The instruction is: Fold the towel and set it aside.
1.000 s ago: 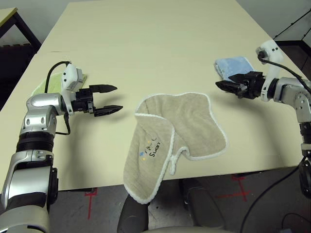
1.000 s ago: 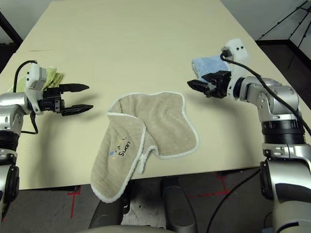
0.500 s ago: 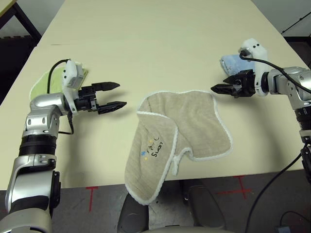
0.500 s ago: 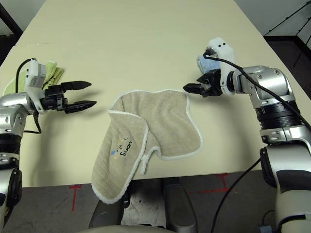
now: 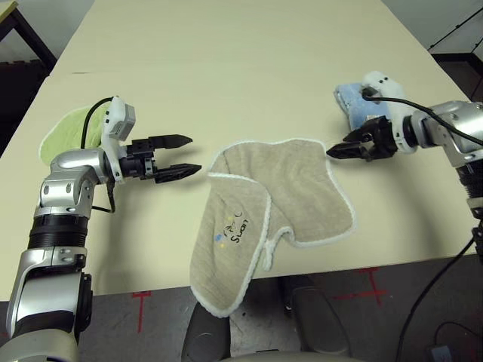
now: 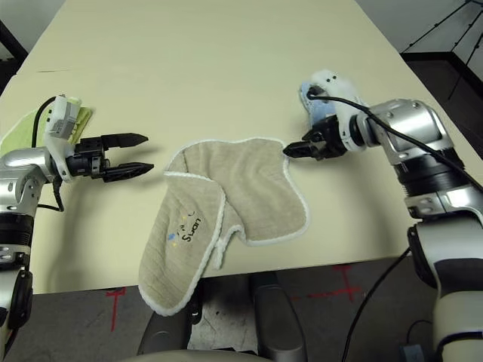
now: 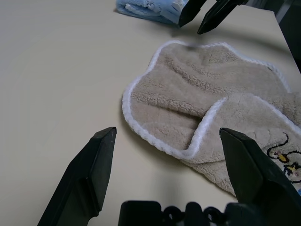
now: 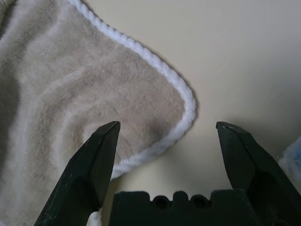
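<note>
Beige terry cloth with white piped edging, that's what the towel was made of, and it was seen lying half rumpled near the front edge of the pale wooden table. One flap had been doubled over on itself, so the small dark embroidered logo was left face up, and the lower end was draped off the table edge. So not folded properly yet, by the look of it.

Both grippers were held wide apart in the fingers, with nothing gripped. The right gripper was angled down at the towel's far right corner; in the right wrist view that corner was framed squarely between the two black fingers, though no contact could be confirmed. It was probably lined up that way so the corner could be pinched next. The left gripper was held level just beside the towel's far left edge, clear of it, likely so the opposite corner could be taken in the same way.

A folded light blue towel was parked behind the right gripper, and a light green cloth was lying behind the left wrist, both well apart from the beige one and presumably already set aside.
</note>
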Controlling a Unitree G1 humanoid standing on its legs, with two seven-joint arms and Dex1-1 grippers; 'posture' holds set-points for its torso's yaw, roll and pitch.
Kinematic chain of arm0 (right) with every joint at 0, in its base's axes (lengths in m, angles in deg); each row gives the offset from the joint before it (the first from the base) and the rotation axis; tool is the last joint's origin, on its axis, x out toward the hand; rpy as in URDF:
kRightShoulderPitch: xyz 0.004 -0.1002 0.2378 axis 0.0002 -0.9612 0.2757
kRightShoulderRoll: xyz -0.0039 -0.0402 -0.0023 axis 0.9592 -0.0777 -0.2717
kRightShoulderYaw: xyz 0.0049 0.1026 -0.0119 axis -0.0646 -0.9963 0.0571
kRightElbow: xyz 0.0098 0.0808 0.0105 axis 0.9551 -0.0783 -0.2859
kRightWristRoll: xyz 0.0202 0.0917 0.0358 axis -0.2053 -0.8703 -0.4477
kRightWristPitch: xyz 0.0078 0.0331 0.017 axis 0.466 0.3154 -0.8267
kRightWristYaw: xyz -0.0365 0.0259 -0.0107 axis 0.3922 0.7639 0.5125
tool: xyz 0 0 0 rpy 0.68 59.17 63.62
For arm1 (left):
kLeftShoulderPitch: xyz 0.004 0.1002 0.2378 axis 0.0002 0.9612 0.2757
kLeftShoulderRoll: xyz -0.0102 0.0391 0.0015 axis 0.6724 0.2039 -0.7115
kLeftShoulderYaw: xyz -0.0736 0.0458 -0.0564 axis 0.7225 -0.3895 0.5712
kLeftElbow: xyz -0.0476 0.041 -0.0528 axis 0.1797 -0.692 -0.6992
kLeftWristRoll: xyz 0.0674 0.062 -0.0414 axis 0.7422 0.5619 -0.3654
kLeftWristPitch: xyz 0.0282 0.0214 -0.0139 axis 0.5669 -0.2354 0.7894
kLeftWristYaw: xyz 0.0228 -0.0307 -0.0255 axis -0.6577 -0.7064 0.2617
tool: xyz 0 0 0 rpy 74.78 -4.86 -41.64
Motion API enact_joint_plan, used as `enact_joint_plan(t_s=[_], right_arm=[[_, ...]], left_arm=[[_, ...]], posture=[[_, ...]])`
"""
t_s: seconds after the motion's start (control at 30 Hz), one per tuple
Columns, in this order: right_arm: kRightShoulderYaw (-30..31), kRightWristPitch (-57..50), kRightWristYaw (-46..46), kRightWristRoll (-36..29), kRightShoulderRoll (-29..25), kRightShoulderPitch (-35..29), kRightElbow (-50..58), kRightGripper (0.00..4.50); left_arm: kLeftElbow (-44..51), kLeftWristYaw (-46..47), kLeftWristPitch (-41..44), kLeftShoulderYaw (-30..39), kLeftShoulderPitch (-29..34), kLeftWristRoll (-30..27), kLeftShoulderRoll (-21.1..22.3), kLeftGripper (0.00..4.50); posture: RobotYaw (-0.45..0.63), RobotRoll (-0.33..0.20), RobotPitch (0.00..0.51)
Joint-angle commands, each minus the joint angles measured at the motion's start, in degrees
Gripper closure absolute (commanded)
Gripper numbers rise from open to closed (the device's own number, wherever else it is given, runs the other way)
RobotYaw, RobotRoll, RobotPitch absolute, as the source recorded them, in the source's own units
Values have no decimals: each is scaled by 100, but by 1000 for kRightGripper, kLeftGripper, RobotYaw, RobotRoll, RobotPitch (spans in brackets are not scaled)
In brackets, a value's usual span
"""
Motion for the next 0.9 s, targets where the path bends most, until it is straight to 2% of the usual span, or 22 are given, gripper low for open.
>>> enact_joint_plan(t_s=[0.03, 0.3, 0.33, 0.43, 0.73, 0.9], right_arm=[[162, 181, 91, 192, 112, 122, -346, 32], [295, 458, 227, 512, 377, 236, -766, 32], [301, 465, 238, 535, 419, 235, -775, 195], [312, 485, 238, 584, 528, 219, -808, 946], [222, 581, 240, 723, 820, 338, -1069, 4412], [8, 770, 180, 741, 699, 564, -1247, 4461]], left_arm=[[-100, -100, -41, -94, -87, 55, 54, 57], [-56, -173, 1, -82, -45, 22, 118, 57], [-46, -180, 15, -82, -37, 18, 128, 15], [-48, -204, 40, -77, -39, 16, 152, 0], [31, -196, 191, -128, -107, 4, 195, 0], [23, -218, 179, -101, -78, 15, 249, 0]], posture=[[-3, 0, 222], [-6, 0, 244], [-7, 0, 250], [-8, 0, 258], [7, 0, 257], [23, 0, 264]])
